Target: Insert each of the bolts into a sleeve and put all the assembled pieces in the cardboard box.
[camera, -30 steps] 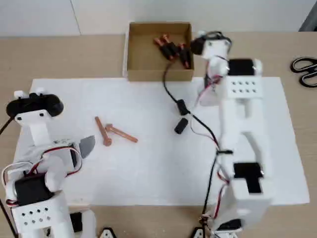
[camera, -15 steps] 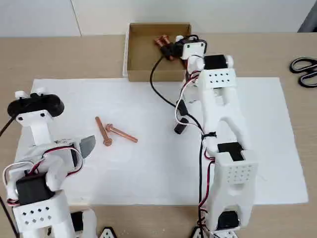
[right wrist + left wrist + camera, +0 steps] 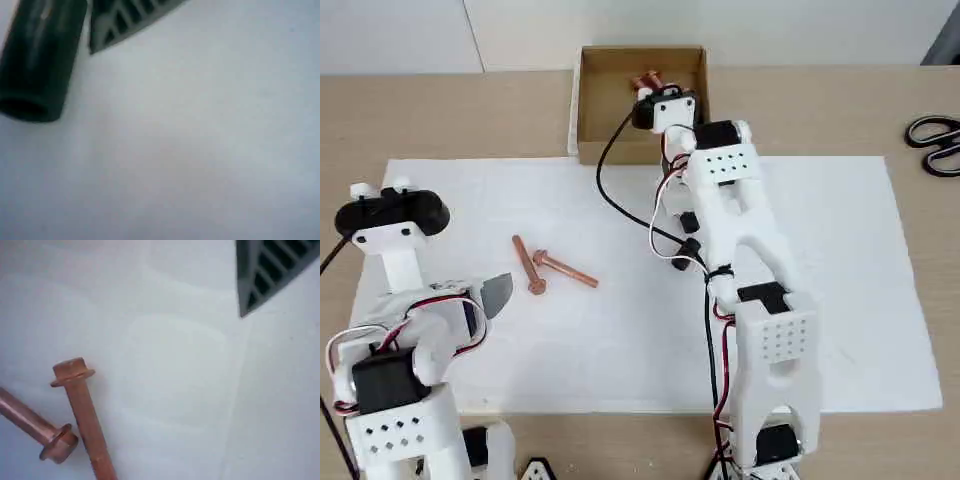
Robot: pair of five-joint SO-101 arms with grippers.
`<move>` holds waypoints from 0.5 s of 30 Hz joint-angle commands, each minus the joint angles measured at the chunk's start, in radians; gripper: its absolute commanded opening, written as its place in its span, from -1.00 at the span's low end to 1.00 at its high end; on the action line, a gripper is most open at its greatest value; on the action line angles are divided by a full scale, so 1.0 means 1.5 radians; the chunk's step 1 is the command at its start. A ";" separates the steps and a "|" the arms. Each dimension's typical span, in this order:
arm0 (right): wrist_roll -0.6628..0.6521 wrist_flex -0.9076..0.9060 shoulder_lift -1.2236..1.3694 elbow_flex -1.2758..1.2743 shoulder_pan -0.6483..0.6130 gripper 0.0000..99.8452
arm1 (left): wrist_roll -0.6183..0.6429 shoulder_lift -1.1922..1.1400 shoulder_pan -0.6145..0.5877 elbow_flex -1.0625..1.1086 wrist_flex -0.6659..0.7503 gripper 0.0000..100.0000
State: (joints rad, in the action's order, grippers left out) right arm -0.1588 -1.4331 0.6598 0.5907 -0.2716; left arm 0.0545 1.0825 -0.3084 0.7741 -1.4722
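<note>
Two copper bolts [image 3: 528, 265] [image 3: 566, 270] lie touching on the white paper, and in the left wrist view they show as one bolt [image 3: 84, 412] beside another bolt [image 3: 35, 427]. My left gripper [image 3: 494, 293] hovers just beside them, open, with one ribbed finger [image 3: 270, 270] in sight. Two black sleeves [image 3: 688, 221] [image 3: 682, 256] lie mid-paper, partly under the right arm. My right gripper [image 3: 86, 49] is open and empty, its finger [image 3: 130, 17] close beside a black sleeve [image 3: 42, 60]. The cardboard box [image 3: 610, 120] holds assembled pieces [image 3: 645, 80].
Scissors [image 3: 935, 140] lie on the bare table at the far right. The right arm's black cable [image 3: 620, 195] loops across the paper between the box and the sleeves. White paper [image 3: 620, 340] covers the middle of the table.
The right arm has swung left from the box's right side and come down over the two sleeves. The left arm and the two bolts have not moved.
</note>
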 commanded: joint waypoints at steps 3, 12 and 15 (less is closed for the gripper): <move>0.007 0.017 0.017 0.031 0.010 -0.68 | -0.004 0.006 0.000 -0.026 -0.002 -0.37; 0.008 0.034 0.063 0.031 0.008 -0.68 | -0.004 0.006 0.000 -0.016 0.002 -0.37; 0.008 0.046 0.075 0.031 0.009 -0.68 | -0.004 0.006 0.000 -0.016 0.003 -0.37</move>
State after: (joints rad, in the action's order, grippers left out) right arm -0.1557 -1.3871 0.7656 0.6030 -0.2685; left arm 0.0545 1.0825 -0.3084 0.7741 -1.4722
